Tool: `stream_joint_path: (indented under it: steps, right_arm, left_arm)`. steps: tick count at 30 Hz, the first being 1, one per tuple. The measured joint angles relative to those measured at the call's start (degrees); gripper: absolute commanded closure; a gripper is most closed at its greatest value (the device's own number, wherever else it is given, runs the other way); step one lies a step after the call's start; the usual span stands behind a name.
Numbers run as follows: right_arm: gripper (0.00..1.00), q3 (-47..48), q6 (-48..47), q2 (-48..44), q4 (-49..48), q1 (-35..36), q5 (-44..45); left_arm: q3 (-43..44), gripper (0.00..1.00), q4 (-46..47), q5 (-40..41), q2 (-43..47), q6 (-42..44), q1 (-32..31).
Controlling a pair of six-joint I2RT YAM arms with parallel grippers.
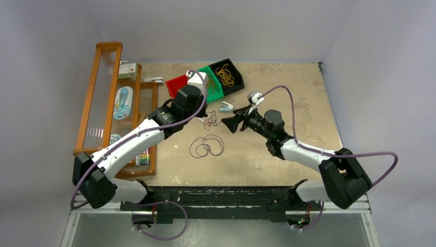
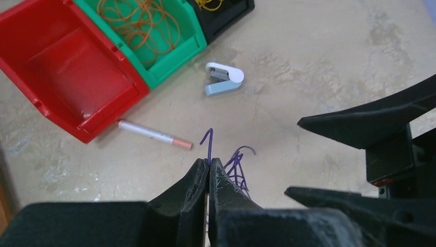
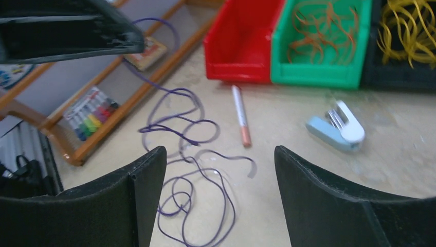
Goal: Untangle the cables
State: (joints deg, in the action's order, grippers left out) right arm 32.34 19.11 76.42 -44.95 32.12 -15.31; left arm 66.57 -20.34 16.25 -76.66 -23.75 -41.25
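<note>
Lying in loose, overlapping loops mid-table, the purple cable (image 1: pixel 206 146) is running from a small bundle of crossed strands up to one free end. The left gripper (image 2: pixel 209 163) is pinching that end, fingers pressed together on it, with the strand's tip poking out just past them. The right gripper (image 3: pixel 220 154) is hovering just beside the tangle, jaws spread wide and holding nothing, facing the left one across the raised strand. Step in hand, as I am reading it: drawing the held end out of the bundle while the other arm is open beside the rest. Doing it well is calling for a slow, low pull away from the loops, watching whether a crossing is tightening rather than sliding. The right gripper should be closing on a single strand near that crossing, not on the whole bundle, since the cable is looking thin and likely to slip. A pen (image 2: pixel 154 135) is lying near the tangle, just beside the red bin (image 2: pixel 77 67). A stapler (image 2: pixel 224 78) is sitting further off, near the green bin (image 2: pixel 177 62). Pulling that way is risking dragging them; the open table (image 1: pixel 308 113) to the right is looking safer.
</note>
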Motion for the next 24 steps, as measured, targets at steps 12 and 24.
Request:
stream_joint_path:
  steps: [12,24]
  right_arm:
    - [0.25,4.7,-4.6,5.6,-15.4,0.2,-10.8]
    - [0.56,11.3,-5.4,16.0,-15.8,2.7,-13.8]
  left_arm:
    - [3.1,1.00,-0.7,-2.8,-0.1,1.9,0.0]
    - [4.2,1.00,-0.7,-6.1,-1.4,2.0,0.0]
